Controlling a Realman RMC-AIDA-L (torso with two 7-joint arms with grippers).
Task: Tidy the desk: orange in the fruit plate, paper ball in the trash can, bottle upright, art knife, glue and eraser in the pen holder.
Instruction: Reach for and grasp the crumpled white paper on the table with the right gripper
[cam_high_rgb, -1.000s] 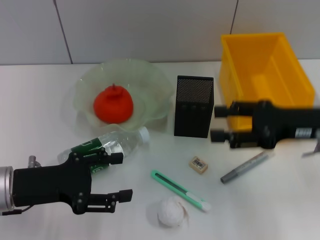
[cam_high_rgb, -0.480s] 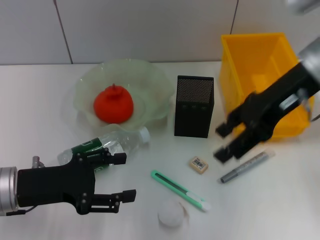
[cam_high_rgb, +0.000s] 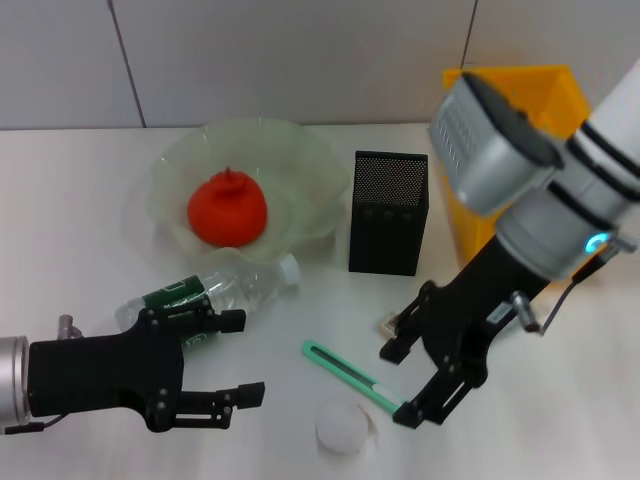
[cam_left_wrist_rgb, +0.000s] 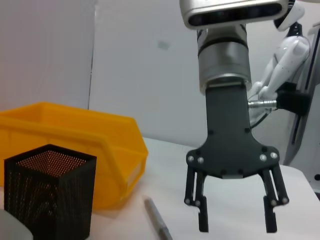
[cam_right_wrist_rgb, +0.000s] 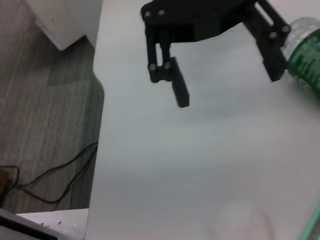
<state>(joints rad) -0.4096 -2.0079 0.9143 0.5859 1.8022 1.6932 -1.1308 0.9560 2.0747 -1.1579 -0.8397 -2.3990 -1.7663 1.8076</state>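
Note:
The orange (cam_high_rgb: 228, 210) sits in the green fruit plate (cam_high_rgb: 172, 165). On its side by my open left gripper (cam_high_rgb: 242, 357) lies the bottle (cam_high_rgb: 215, 291), also seen in the right wrist view (cam_right_wrist_rgb: 306, 49). My right gripper (cam_high_rgb: 400, 384) hangs open over the white end of the green art knife (cam_high_rgb: 340, 366); the left wrist view shows this right gripper (cam_left_wrist_rgb: 236, 225) from the front. The paper ball (cam_high_rgb: 342, 428) rests near the front edge. The eraser (cam_high_rgb: 387, 323) peeks out behind the right gripper. A grey glue pen (cam_left_wrist_rgb: 157, 220) lies near the black pen holder (cam_high_rgb: 388, 212).
The yellow trash can (cam_high_rgb: 505, 85) stands at the back right, partly covered by my right arm. The pen holder (cam_left_wrist_rgb: 47, 195) and the trash can (cam_left_wrist_rgb: 75, 135) stand close together. The table's edge and the floor (cam_right_wrist_rgb: 45, 125) lie beyond the left gripper (cam_right_wrist_rgb: 225, 75).
My right arm has swung from in front of the yellow bin down and leftward to above the art knife, covering the glue pen. The left gripper has barely shifted.

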